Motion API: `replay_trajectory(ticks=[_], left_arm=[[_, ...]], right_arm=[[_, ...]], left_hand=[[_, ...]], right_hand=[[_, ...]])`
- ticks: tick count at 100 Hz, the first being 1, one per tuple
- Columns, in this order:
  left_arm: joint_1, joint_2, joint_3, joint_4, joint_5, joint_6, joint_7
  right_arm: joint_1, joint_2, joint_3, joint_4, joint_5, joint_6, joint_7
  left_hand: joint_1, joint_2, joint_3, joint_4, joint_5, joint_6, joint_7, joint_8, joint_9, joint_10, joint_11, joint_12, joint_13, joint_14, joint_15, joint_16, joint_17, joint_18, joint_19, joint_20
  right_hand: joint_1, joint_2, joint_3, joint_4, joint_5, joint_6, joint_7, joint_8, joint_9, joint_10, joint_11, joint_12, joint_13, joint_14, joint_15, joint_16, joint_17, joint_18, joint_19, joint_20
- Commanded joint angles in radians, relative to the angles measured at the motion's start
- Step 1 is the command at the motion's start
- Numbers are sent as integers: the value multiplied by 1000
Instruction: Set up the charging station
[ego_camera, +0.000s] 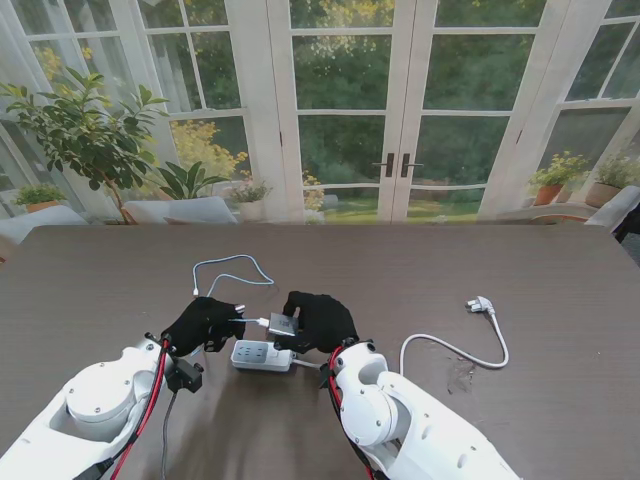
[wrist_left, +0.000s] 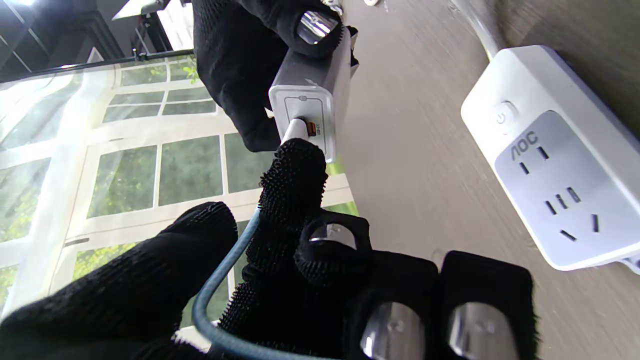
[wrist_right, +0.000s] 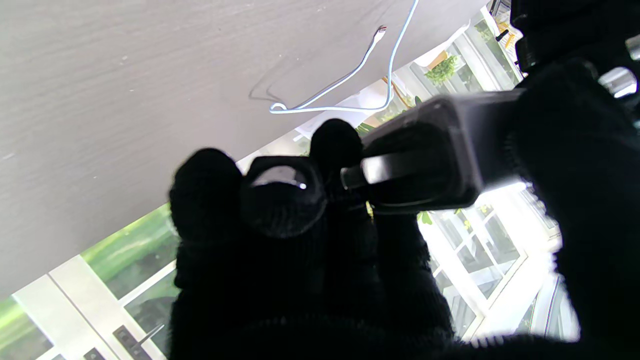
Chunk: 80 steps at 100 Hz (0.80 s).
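my right hand (ego_camera: 320, 318) grips the charger block (wrist_left: 312, 85) just above the power strip (ego_camera: 262, 355). my left hand (ego_camera: 203, 322) pinches the cable behind the plug (wrist_left: 296, 131), already at its port. i'd push straight in, bracing the block against my fingers.
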Motion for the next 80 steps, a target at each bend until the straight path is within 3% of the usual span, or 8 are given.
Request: replay_trajectory(ticks=[1, 20, 21, 24, 26, 28, 47, 80], left_arm=[[-7, -3, 5, -19, -5, -4, -24], [-6, -8, 4, -41, -38, 38, -25], [-6, -8, 4, -43, -41, 43, -23], [-3, -11, 3, -48, -50, 56, -18], [-2, -13, 2, -52, -57, 64, -12], [0, -15, 2, -55, -65, 70, -6], [-3, -10, -3, -48, -64, 69, -31], [-13, -6, 12, -48, -21, 16, -17]], right_arm=[[1, -8, -6, -7, 0, 0, 18], [10, -12, -13, -4, 8, 8, 23], [10, -12, -13, -4, 9, 9, 24], [12, -13, -14, -3, 11, 11, 25], [13, -13, -14, -2, 11, 12, 26], [13, -13, -15, -2, 12, 13, 26], [18, -13, -17, -1, 16, 16, 36], [21, -3, -25, -16, 18, 18, 78]], left_hand=[[-45, -14, 35, 8, 84, 36, 36, 20, 54, 2, 130, -8, 7, -148, 98, 8, 61, -161, 287, 94], [-32, -60, 40, 10, 97, 138, 137, 50, 56, 76, 178, -33, 5, -58, 101, 52, 55, -92, 287, 255], [-29, -64, 29, 11, 96, 148, 155, 54, 56, 83, 181, -38, -26, -156, 205, 159, 53, -78, 287, 265], [-21, -90, -35, 7, 98, 190, 236, 77, 56, 122, 188, -51, -41, -671, 272, 651, 46, -29, 287, 290], [-17, -105, -66, 6, 106, 208, 278, 85, 57, 136, 191, -56, -38, -787, 252, 769, 43, -8, 287, 301], [-14, -121, -93, 4, 111, 224, 318, 92, 58, 150, 194, -60, -37, -816, 247, 798, 41, 12, 287, 311], [-2, -214, -204, -9, 111, 190, 489, 103, 57, 144, 224, -77, -37, -825, 245, 808, 44, -10, 287, 318], [57, -64, -265, 54, 105, 86, 747, 216, 54, 97, 260, -86, -37, -825, 245, 808, 51, -58, 287, 280]], right_hand=[[116, 156, 162, 80, 133, -259, 143, 88, -4, -65, 37, 10, 15, -22, -18, -627, -8, -19, 2, -3], [109, 172, 151, 83, 115, -240, 128, 75, -14, -61, 40, 3, 15, -19, -29, -628, -15, -16, 3, -4], [108, 173, 150, 83, 114, -240, 127, 74, -15, -61, 40, 3, 16, -18, -29, -628, -16, -15, 3, -4], [107, 173, 149, 83, 111, -237, 126, 72, -17, -59, 40, 2, 16, -18, -29, -627, -18, -15, 4, -4], [106, 174, 147, 82, 111, -235, 124, 71, -17, -59, 40, 2, 15, -18, -30, -627, -18, -15, 4, -4], [104, 175, 146, 82, 109, -234, 122, 69, -18, -58, 41, 2, 16, -18, -31, -627, -19, -16, 5, -4], [90, 183, 132, 80, 97, -221, 102, 49, -26, -55, 41, -4, 15, -14, -37, -627, -22, -16, 11, -4], [35, 245, 83, 105, -7, -150, -15, -22, -136, -50, 2, -72, -44, 27, -172, -653, -142, 42, -32, -17]])
